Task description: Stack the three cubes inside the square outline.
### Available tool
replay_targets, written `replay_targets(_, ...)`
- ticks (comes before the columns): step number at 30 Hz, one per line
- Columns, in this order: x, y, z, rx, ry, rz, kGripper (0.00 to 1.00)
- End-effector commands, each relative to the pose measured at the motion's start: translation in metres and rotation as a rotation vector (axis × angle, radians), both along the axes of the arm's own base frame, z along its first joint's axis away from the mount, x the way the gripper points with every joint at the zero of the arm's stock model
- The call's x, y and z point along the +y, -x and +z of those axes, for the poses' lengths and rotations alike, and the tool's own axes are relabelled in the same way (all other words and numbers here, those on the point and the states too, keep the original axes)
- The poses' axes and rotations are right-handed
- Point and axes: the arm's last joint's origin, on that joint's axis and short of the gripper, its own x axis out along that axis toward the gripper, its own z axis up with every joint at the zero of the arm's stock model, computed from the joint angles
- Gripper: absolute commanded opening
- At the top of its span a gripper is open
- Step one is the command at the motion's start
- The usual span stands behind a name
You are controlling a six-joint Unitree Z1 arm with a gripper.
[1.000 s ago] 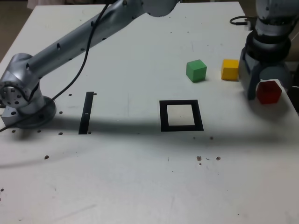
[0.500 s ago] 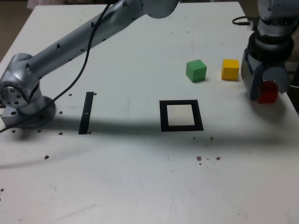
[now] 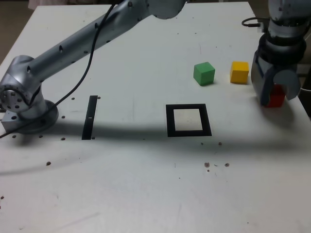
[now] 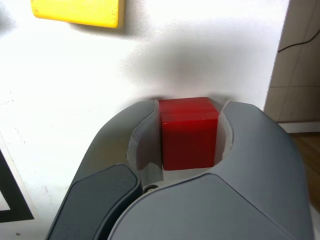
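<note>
My gripper stands at the exterior view's right edge of the table, shut on the red cube. The wrist view shows the red cube pressed between both grey jaws, with the gripper closed around it. The yellow cube sits just to the left of the gripper, and the yellow cube also shows in the wrist view. Further left rests the green cube. The square outline, black with a white centre, lies in front of the green cube with nothing in it.
A narrow black strip lies on the white table at the exterior view's left. The arm's base stands at the left edge, its link stretching across the back. The table's right edge runs close beside the gripper.
The jaws have closed onto the red cube, which was beside an open gripper a second ago. The arm has hardly shifted.
</note>
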Motion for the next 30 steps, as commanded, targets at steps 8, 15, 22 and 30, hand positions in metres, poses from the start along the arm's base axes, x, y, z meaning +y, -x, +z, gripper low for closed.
replay_targets(8,-0.002,0.024,0.020,0.059,0.011,-0.025,0.26)
replay_targets(15,-0.005,0.060,0.046,0.109,0.043,-0.062,0.26)
replay_targets(22,-0.014,0.091,0.062,0.132,0.066,-0.085,0.27)
replay_targets(30,-0.025,0.139,0.069,0.122,0.086,-0.095,0.27)
